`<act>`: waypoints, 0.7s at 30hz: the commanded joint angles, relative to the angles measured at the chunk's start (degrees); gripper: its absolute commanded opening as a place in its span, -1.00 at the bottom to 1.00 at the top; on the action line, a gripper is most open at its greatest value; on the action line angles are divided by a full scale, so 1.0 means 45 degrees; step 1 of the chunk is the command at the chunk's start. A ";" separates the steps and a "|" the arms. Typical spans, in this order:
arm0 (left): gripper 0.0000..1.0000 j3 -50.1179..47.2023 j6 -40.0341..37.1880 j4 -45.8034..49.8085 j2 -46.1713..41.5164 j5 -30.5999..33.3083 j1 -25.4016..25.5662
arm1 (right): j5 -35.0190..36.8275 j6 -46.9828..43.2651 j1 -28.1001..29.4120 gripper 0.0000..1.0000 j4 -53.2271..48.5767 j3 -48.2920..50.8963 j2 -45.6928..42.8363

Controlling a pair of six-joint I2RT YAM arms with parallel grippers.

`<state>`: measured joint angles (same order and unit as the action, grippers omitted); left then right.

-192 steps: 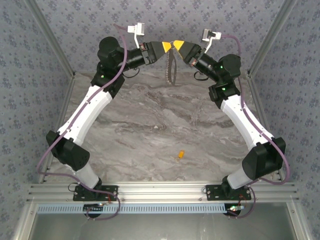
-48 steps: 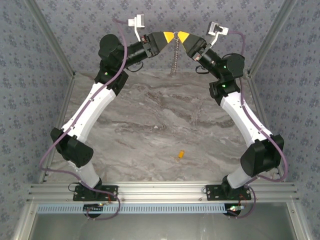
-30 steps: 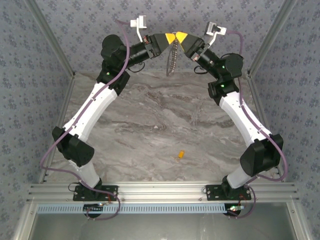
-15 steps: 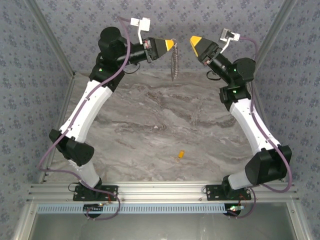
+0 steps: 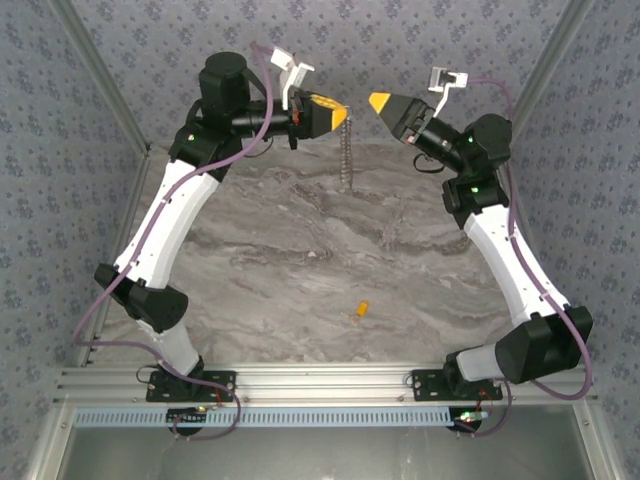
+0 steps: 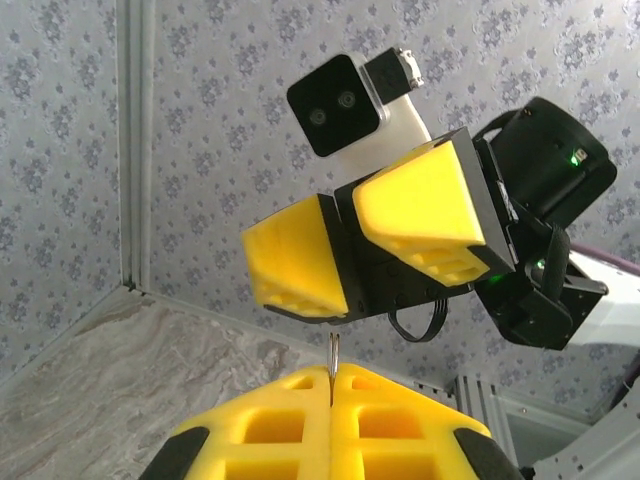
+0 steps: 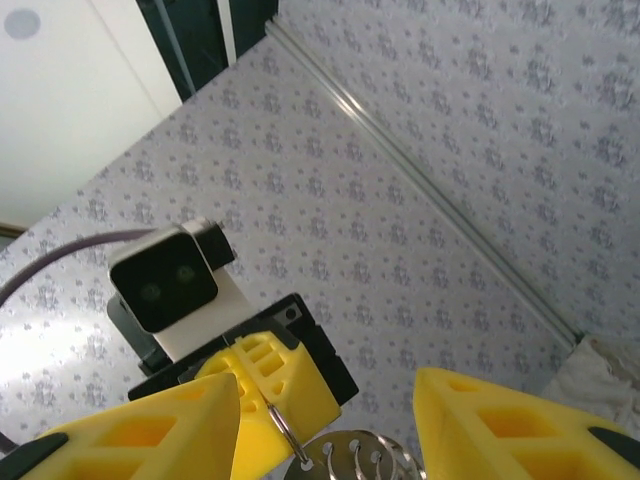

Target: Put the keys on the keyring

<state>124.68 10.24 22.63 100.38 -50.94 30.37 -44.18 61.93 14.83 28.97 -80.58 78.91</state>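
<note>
Grip on keyring by left tool: clamped together on its top end at 12 o'clock, high off the worktop, probably so the beaded loop dangles free for threading. Just at 3 o'clock of it, right tool, fingers apart, empty, seemingly free to fetch. Toward 6 o'clock, flat on grey marbled worktop, well apart: orange key. Around, blue-grey patterned walls.
</note>
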 commanded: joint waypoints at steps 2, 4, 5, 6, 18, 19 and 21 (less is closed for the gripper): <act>-1.00 0.0606 -0.0731 0.0210 -0.0451 -0.0811 0.0005 | -0.1010 -0.1339 0.0484 0.02 -0.1102 -0.0909 -0.0212; -1.00 0.0697 -0.0800 0.0336 -0.0431 -0.0906 0.0004 | -0.1082 -0.1703 0.0637 0.02 -0.1538 -0.1004 -0.0212; -1.00 0.0744 -0.0811 0.0370 -0.0431 -0.0922 -0.0010 | -0.1089 -0.1857 0.0715 0.02 -0.1717 -0.1092 -0.0212; -1.00 0.0766 -0.0808 0.0389 -0.0436 -0.0936 -0.0008 | -0.1089 -0.1937 0.0761 0.02 -0.1857 -0.1147 -0.0198; -1.00 0.1150 -0.0355 0.0565 -0.0257 -0.1055 0.0034 | -0.1346 -0.2041 0.1020 -0.30 -0.1959 -0.1196 -0.0095; -1.00 0.1198 -0.0371 0.0628 -0.0222 -0.1092 0.0051 | -0.1382 -0.2022 0.1040 -0.30 -0.1910 -0.1225 -0.0096; -1.00 0.1333 -0.0361 0.0724 -0.0160 -0.1119 0.0075 | -0.1427 -0.2022 0.1093 -0.33 -0.1909 -0.1310 -0.0067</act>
<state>128.03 8.38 26.02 100.40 -53.87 30.37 -49.10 53.47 19.25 19.70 -84.27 78.94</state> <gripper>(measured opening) 0.040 0.339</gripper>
